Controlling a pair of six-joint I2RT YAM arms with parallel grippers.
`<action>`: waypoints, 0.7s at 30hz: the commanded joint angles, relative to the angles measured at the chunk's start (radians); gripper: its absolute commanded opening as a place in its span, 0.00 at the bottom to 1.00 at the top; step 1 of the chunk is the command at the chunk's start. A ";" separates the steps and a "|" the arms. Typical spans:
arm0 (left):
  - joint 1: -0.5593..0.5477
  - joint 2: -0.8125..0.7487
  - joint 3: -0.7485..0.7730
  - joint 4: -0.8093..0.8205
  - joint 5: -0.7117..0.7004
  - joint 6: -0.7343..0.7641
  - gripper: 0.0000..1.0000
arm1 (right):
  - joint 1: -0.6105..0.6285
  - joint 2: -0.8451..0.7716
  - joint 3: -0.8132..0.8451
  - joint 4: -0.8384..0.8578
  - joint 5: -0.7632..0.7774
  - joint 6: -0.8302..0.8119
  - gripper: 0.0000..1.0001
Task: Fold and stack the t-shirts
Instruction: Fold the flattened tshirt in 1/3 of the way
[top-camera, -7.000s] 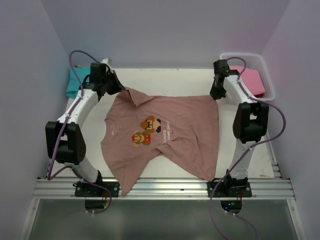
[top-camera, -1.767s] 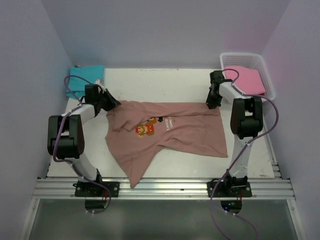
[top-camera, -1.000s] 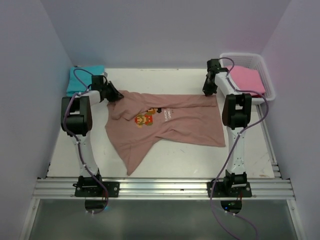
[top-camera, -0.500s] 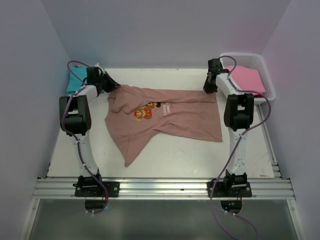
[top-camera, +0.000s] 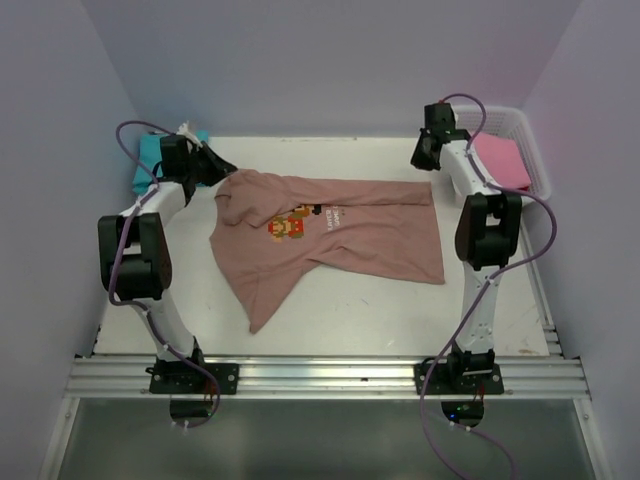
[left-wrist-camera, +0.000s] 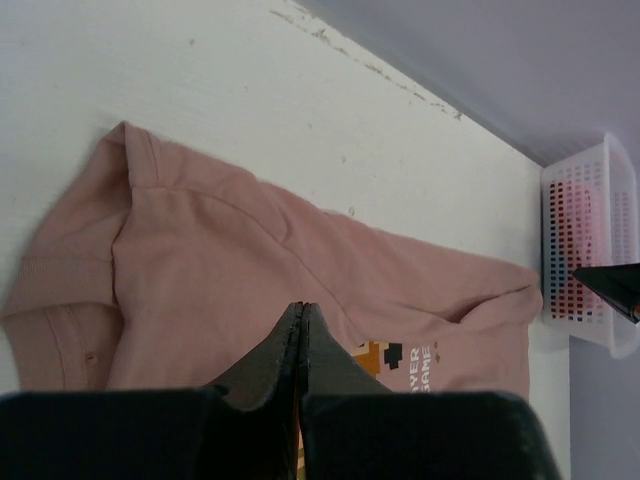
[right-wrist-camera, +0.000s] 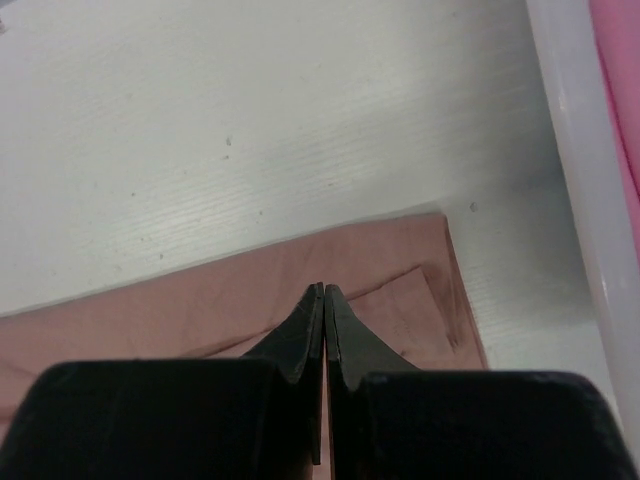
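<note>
Left gripper and right gripper are both pinched shut with nothing held, above the far corners of the brown t-shirt. It lies rumpled on the white surface between lilac walls. A teal t-shirt sits far left, and a pink t-shirt fills the basket.

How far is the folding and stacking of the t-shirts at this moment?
Early stage. Done: the salmon-brown t-shirt lies on the table, its far edge folded over. In hand: nothing; the left gripper and right gripper hang shut and empty over it. Left: finish this fold, fold the pink t-shirt in the basket, stack all; the teal t-shirt is mostly hidden.
</note>
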 joint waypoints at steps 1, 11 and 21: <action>0.007 -0.037 -0.048 0.039 0.007 0.004 0.00 | 0.001 0.049 0.041 0.000 -0.073 -0.001 0.00; 0.005 -0.053 -0.102 0.078 0.016 -0.003 0.00 | 0.001 0.101 0.065 -0.020 -0.250 -0.016 0.00; 0.007 -0.060 -0.111 0.071 0.021 0.004 0.00 | 0.001 -0.025 -0.138 0.029 -0.222 -0.027 0.00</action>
